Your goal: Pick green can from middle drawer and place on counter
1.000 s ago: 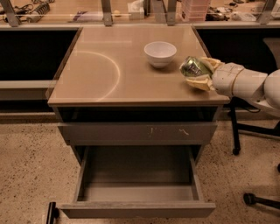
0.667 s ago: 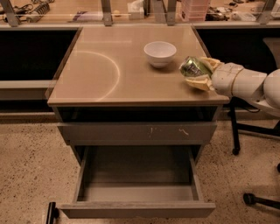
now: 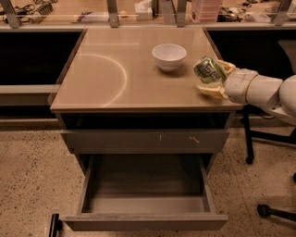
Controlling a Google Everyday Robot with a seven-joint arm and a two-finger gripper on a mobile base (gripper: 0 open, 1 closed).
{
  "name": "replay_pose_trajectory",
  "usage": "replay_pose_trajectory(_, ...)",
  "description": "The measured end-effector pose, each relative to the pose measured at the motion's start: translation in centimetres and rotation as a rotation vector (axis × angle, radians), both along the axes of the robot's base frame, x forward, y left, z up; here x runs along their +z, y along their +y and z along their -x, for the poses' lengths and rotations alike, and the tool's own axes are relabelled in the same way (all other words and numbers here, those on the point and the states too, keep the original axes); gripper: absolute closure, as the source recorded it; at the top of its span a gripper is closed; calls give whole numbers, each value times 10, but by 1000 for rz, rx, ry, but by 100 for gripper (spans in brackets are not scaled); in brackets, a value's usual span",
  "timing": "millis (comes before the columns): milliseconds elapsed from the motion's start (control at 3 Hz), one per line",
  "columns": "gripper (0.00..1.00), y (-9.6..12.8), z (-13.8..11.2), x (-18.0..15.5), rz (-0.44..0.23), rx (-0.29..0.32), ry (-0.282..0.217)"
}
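The green can [image 3: 207, 70] is tilted, between the pale fingers of my gripper [image 3: 212, 77] over the right edge of the counter [image 3: 115, 69], just right of the white bowl. The gripper is opening around the can, and my white arm reaches in from the right. The can sits just above or on the counter top; I cannot tell if it touches. The middle drawer [image 3: 145, 194] is pulled open below, with a bare grey floor.
A white bowl [image 3: 169, 56] stands on the counter's back right. A shut grey drawer front with pale scratches [image 3: 145, 140] is above the open one. A cluttered bench with metal posts [image 3: 112, 11] lies behind. Chair legs [image 3: 273, 210] stand at the right on the speckled floor.
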State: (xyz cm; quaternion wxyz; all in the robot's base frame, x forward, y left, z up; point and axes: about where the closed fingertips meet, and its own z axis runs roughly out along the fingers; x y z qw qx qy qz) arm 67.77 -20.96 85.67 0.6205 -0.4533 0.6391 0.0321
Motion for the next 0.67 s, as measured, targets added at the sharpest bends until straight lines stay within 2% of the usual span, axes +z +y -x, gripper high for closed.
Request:
replay_pose_trajectory(333, 0, 0, 0, 0, 0, 0, 0)
replay_pose_trajectory(667, 0, 0, 0, 0, 0, 0, 0)
